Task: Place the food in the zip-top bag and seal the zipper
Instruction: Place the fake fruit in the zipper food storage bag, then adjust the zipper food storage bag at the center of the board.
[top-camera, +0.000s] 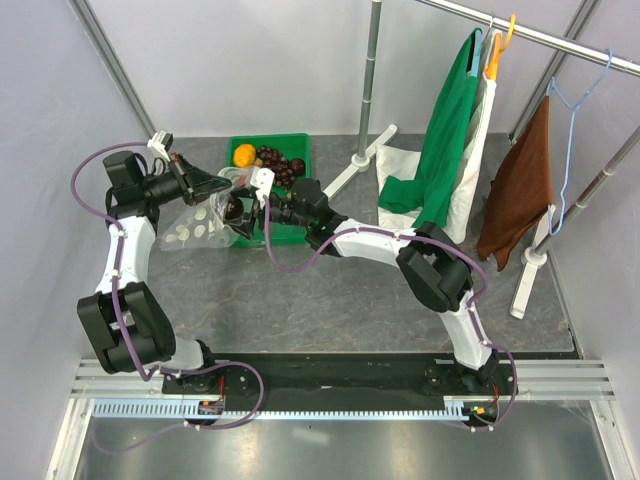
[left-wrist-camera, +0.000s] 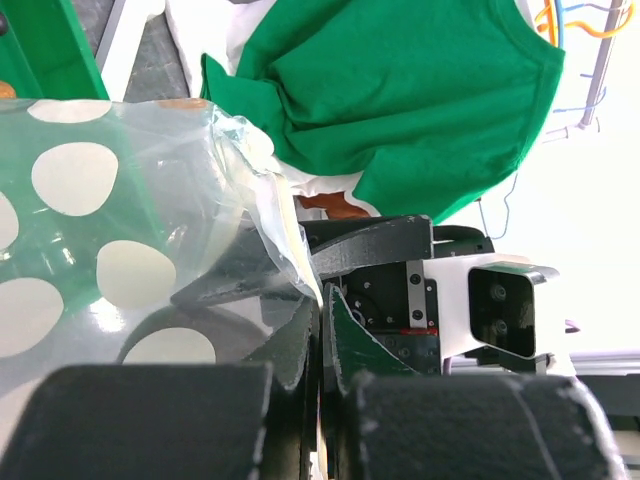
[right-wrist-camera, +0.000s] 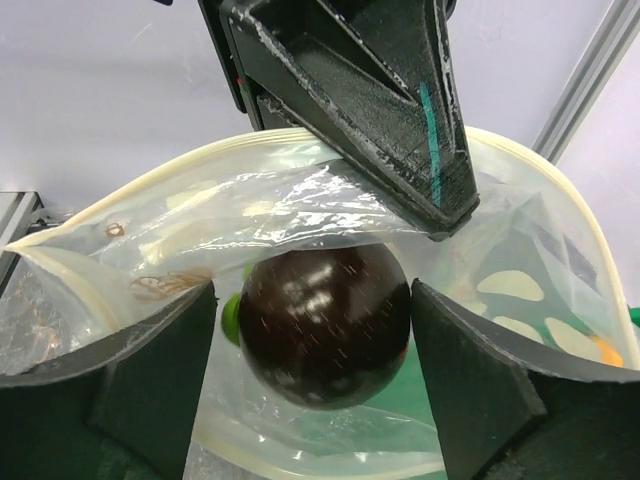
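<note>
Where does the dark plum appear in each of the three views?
Top external: the dark plum sits left of centre, in the right gripper.
Left wrist: not discernible.
Right wrist: centre, between the fingers.
Shared landmark: the dotted zip-top bag.

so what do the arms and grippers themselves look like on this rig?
The left arm and right arm have white links with bulky black joint housings. A purple cable loops along each. The right fingers are black, blocky and rough-textured. A left finger is a black wedge with a teal stripe. A white camera mount sits at the wrist.
</note>
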